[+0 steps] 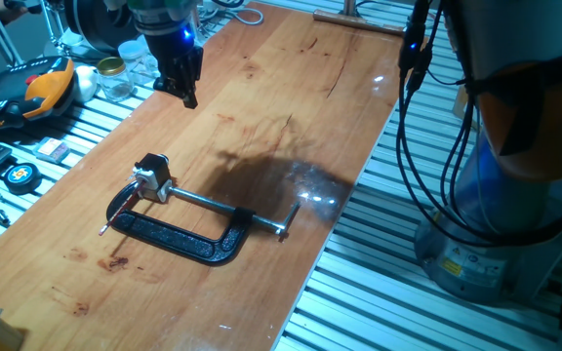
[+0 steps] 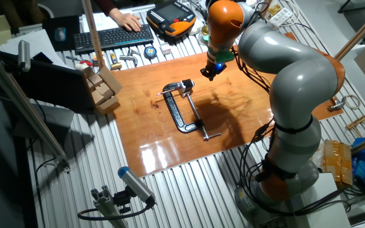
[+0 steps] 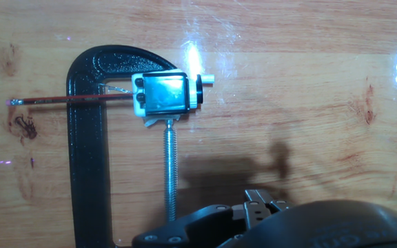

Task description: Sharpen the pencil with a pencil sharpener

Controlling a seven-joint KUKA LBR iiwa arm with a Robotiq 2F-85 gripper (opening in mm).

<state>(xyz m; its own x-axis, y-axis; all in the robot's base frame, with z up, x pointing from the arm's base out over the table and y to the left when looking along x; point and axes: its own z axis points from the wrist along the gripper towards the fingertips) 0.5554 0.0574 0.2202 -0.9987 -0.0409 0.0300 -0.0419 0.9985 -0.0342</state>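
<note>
Pencil (image 3: 71, 100) lies ahead of the gripper (image 1: 185, 90), well apart, long axis running into the pencil sharpener (image 3: 165, 94); jaws fully shut.

A black C-clamp (image 1: 179, 234) lies on the wooden table (image 1: 291, 88); keyboard (image 2: 109, 38) behind.
</note>
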